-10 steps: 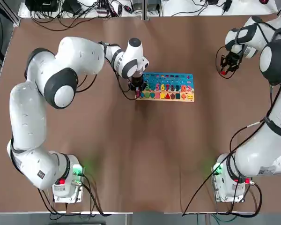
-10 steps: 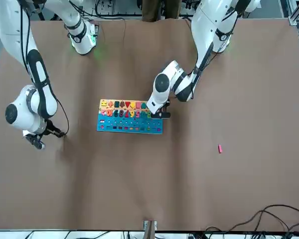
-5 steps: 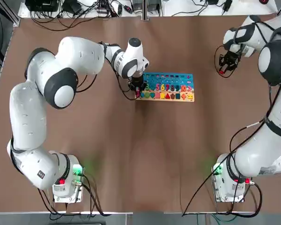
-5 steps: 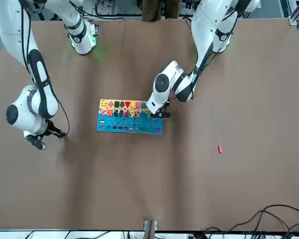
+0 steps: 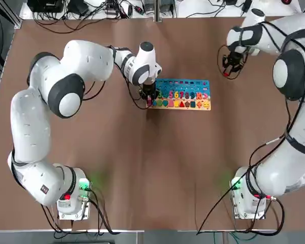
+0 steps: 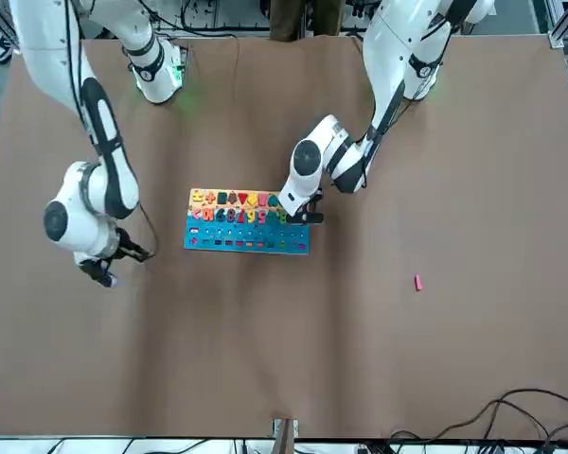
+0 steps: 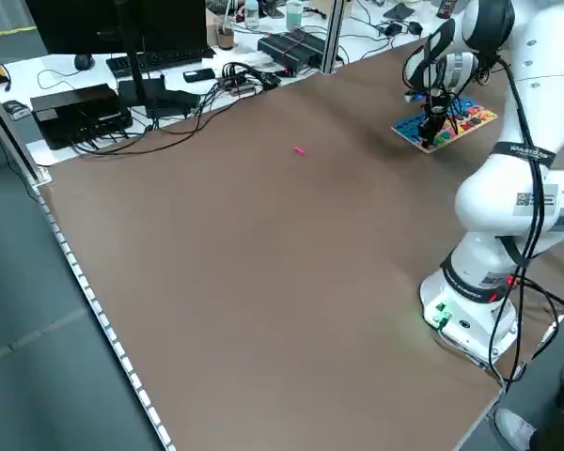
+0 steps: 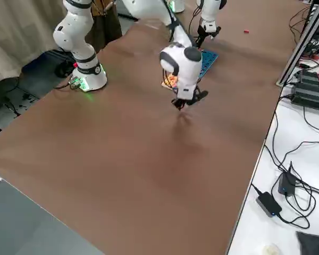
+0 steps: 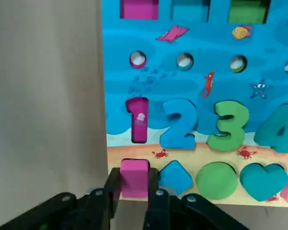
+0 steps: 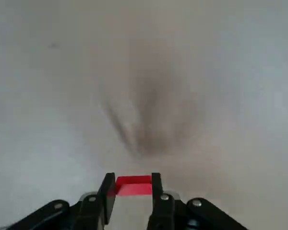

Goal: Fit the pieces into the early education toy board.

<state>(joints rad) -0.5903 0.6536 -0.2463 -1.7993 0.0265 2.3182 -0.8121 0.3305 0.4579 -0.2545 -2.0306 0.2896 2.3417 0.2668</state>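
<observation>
On a wide brown counter, the early education toy board lies near the middle and looks mostly filled; the large numbers 1, 2, 3 and part of a 4 can be read on its blue part, and no brand shows. The left gripper sits at the board's end, jaws pinching a pink square piece at the strip's end slot, not yet let go. Still outstanding: the right gripper, apart from the board, jaws clamped on a red piece, and a small pink piece lying loose well away.
</observation>
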